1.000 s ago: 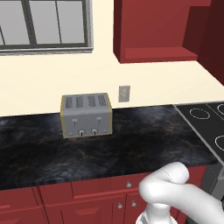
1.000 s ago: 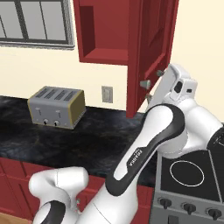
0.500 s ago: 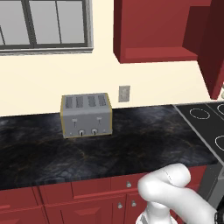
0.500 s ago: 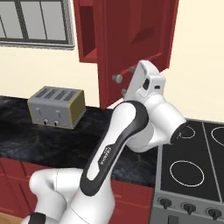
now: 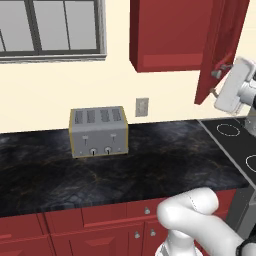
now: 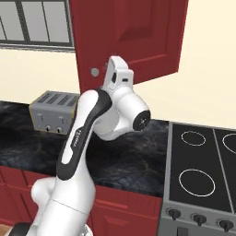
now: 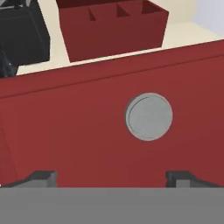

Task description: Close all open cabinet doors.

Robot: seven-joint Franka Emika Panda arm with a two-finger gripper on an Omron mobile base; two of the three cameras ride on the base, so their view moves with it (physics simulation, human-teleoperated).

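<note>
Arm (image 6: 87, 138): glossy white shell, rounded tubular links, bulbous elbow housings. Dark grey to black inlay strip along forearm link, small white lettering on it, too small to read. Round black joint cap (image 6: 140, 120) on big white housing, tiny pale mark at centre. Hand housing (image 6: 116, 77): white, boxy, rounded corners, small dark slot on side. In left base view, hand housing at 3 o'clock, white with grey edge. Finger tips (image 7: 41, 178): dark grey, blocky, at 6 o'clock of hand view.

A cream wall (image 5: 165, 95) is seen behind a black marbled stone counter (image 5: 100, 170); a grey-framed window (image 5: 50, 30) is set above, possibly daylit.
</note>
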